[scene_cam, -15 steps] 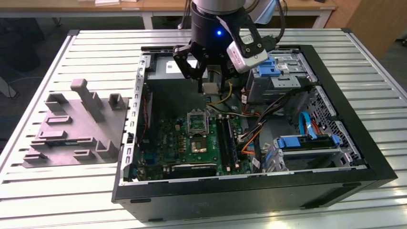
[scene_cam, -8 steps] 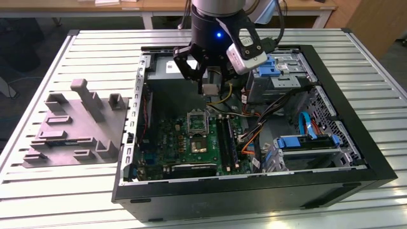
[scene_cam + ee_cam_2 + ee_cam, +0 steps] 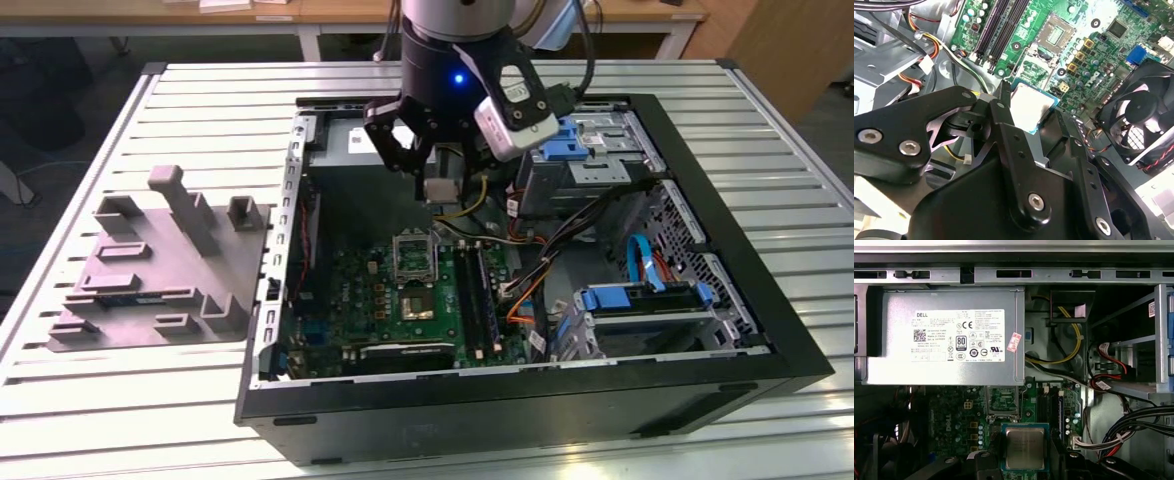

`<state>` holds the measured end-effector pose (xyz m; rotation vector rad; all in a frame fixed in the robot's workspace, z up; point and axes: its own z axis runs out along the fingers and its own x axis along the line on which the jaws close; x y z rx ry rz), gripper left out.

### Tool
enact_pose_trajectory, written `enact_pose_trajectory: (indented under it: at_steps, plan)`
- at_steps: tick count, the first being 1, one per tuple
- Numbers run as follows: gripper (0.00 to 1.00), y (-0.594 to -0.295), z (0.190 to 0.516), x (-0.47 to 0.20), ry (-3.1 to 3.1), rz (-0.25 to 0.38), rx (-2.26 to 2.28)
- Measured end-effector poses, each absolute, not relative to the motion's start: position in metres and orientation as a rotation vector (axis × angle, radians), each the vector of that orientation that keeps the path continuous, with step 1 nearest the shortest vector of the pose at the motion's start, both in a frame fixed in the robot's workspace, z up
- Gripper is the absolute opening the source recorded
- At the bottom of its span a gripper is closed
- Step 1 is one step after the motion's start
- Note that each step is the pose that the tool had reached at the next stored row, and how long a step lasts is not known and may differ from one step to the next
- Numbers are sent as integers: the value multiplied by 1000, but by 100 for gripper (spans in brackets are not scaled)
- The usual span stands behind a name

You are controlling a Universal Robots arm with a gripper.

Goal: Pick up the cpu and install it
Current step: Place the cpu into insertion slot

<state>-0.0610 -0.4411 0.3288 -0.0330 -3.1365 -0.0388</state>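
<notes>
The cpu (image 3: 439, 190), a small flat square chip with a pale metal top, hangs in my gripper (image 3: 435, 183), which is shut on it. It is held inside the open computer case (image 3: 747, 300), above the back edge of the green circuit board (image 3: 367, 290), near the power supply. In the second wrist view the cpu (image 3: 1030, 106) sits between two black fingers (image 3: 1004, 102), with the open socket (image 3: 1054, 33) further along the board. The first wrist view shows the cpu (image 3: 1025, 447) level, its edges clamped. The socket (image 3: 418, 303) lies forward of and below the chip.
A grey moulded holder (image 3: 160, 270) with upright posts stands on the slatted table at the exterior view's left. Inside the case are the power supply (image 3: 944, 335), a black fan (image 3: 1144, 115), memory slots (image 3: 475, 290), loose cables (image 3: 534, 270) and blue drive bays (image 3: 641, 300).
</notes>
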Motion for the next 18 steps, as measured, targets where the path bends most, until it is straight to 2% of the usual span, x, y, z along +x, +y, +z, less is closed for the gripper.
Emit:
enact_pose_trajectory:
  at_steps: [18]
  plan:
    - [47, -441, 320, -61, -3132, -38, -33]
